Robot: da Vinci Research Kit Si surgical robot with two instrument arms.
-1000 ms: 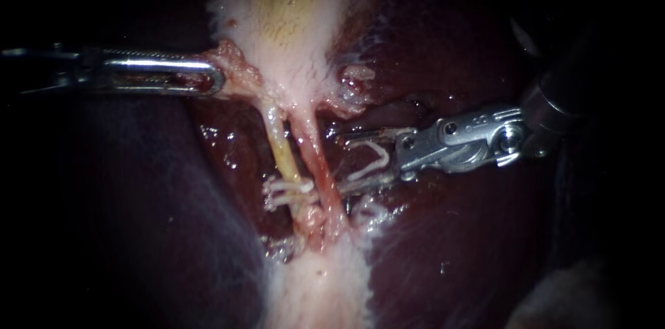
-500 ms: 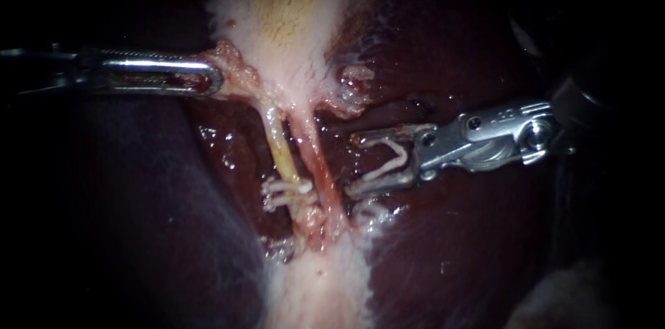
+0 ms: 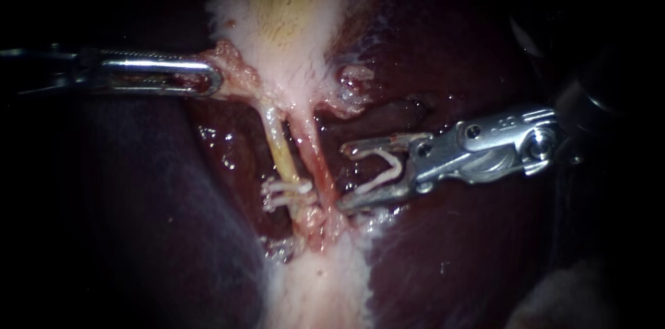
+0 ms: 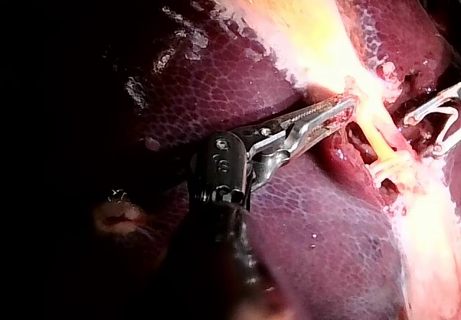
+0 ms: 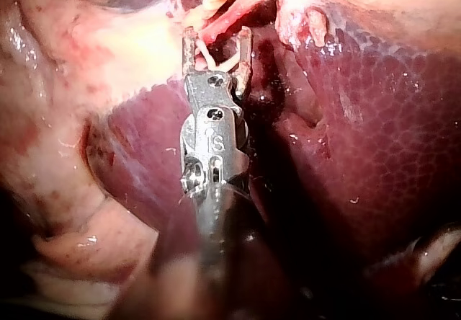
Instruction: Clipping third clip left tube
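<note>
In the endoscope view two tubes run down from the pale gallbladder (image 3: 291, 10): the yellowish left tube (image 3: 280, 152) and the reddish right tube (image 3: 315, 156). White clips (image 3: 284, 190) sit low on the left tube. My left instrument (image 3: 208, 79) is shut on pink tissue at the gallbladder's neck and holds it to the left; the left wrist view shows the same grip (image 4: 338, 111). My right instrument (image 3: 344, 175) stands just right of the right tube, its jaws wide apart and carrying a white V-shaped clip (image 3: 381, 166). No tube lies between them. The right wrist view shows the jaws (image 5: 216, 42) short of the tubes.
Dark red liver (image 3: 450, 253) lies on both sides of the tubes, with a wet hollow (image 3: 228, 149) to their left. A pale band of tissue (image 3: 318, 287) continues below the clips. The view's edges are dark.
My right instrument drew back to the right, then tipped lower; its lower jaw tip now lies close to the right tube's base. The left instrument and the tubes have not moved.
</note>
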